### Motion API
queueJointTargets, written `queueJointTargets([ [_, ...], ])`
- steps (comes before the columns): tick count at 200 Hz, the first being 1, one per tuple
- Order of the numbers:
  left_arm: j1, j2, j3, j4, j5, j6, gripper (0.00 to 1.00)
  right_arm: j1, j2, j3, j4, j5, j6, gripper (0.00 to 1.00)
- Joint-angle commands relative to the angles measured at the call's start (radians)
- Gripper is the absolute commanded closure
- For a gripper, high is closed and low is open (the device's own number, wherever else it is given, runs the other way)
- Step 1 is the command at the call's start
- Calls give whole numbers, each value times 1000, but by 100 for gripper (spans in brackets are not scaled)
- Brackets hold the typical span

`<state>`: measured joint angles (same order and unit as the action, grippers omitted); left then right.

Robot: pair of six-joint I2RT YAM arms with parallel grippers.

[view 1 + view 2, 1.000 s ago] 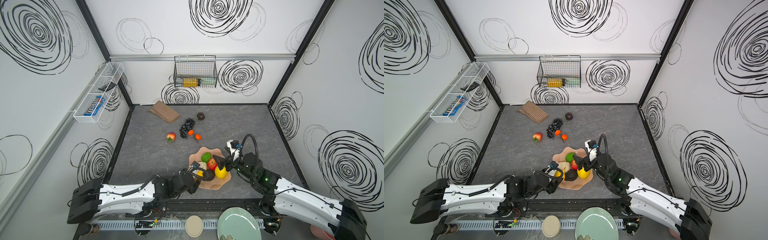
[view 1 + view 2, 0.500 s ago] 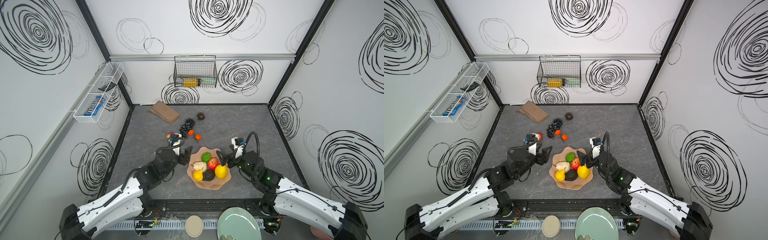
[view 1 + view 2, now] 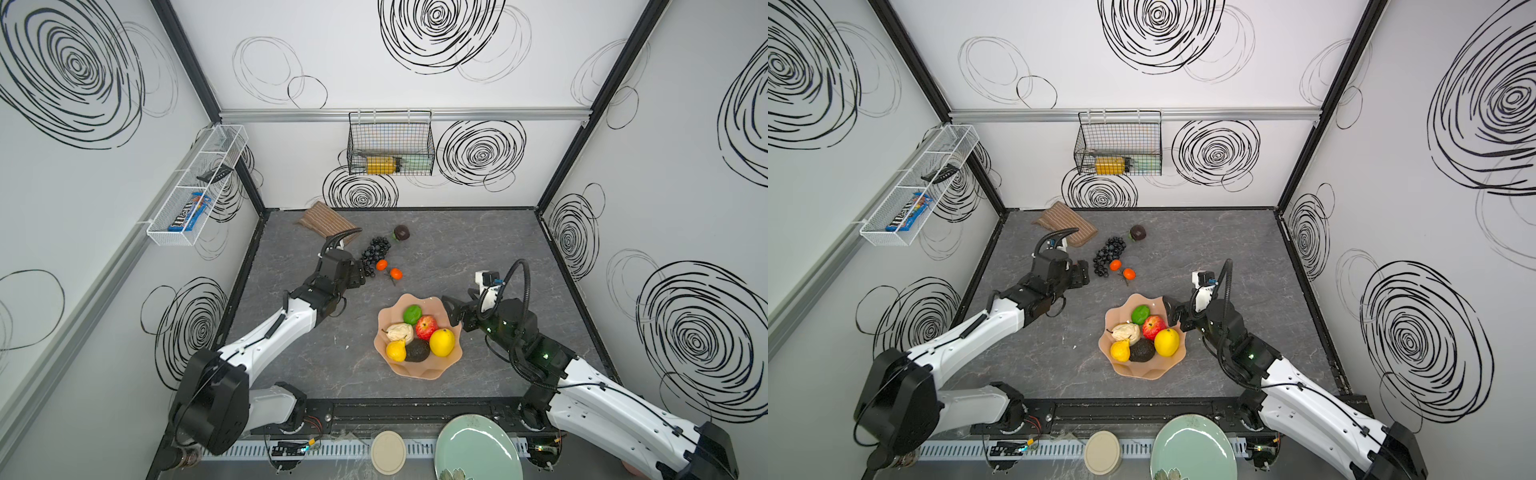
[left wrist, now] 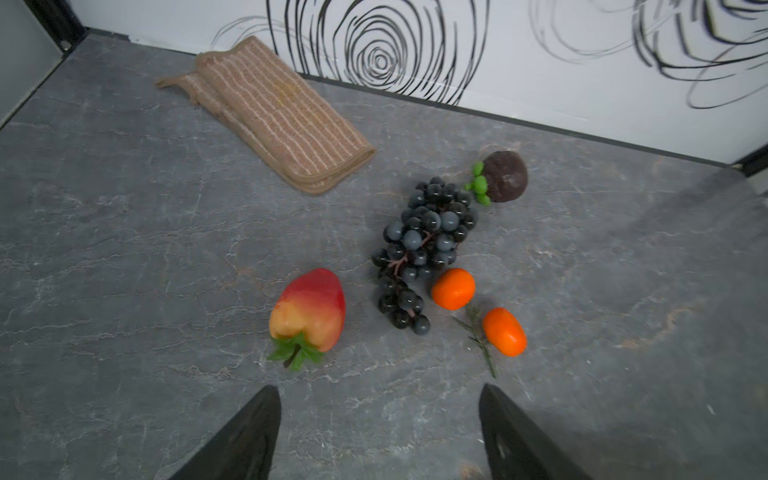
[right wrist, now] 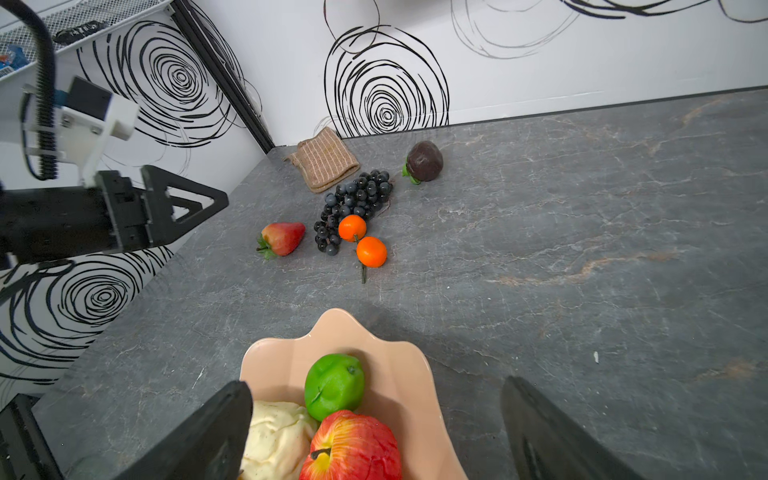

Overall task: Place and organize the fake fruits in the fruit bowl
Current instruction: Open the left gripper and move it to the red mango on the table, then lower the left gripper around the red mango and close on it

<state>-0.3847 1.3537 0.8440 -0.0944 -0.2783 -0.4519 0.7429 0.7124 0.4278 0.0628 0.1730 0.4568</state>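
Left claw (image 4: 378,390) spread wide, empty, hovering just short of the strawberry (image 4: 309,309) on the table (image 4: 124,249). Right claw (image 5: 374,382) also apart, empty, at the fruit bowl (image 3: 415,370) edge. Six fruits in the bowl; grapes (image 4: 424,245) and tangerines (image 4: 453,289) outside it.

Six fruits (image 3: 426,328) in bowl (image 3: 419,371) — five outside

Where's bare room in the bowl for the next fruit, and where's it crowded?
The bowl is bare along its near rim, in front of the pear and avocado, and left of the lime. Crowded: the middle, around the apple.
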Motion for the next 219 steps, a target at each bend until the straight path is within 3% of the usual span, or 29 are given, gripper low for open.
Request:
queueJointTargets([
  [1, 48, 114, 88, -37, -31, 46, 18, -19, -18, -10, -18, -47, 36, 3],
  [67, 127, 451, 346, -218, 82, 143, 12, -55, -65, -38, -52, -84, 46, 3],
  [114, 150, 583, 459, -302, 144, 167, 18, -75, -89, -54, -62, -95, 44, 3],
  [169, 131, 543, 420, -269, 266, 140, 24, -91, -82, -65, -51, -107, 45, 3],
  [192, 122, 491, 379, -234, 300, 115, 21, -93, -79, -76, -26, -114, 45, 3],
  [219, 148, 479, 369, -232, 240, 94, 13, -96, -76, -84, -8, -120, 48, 3],
])
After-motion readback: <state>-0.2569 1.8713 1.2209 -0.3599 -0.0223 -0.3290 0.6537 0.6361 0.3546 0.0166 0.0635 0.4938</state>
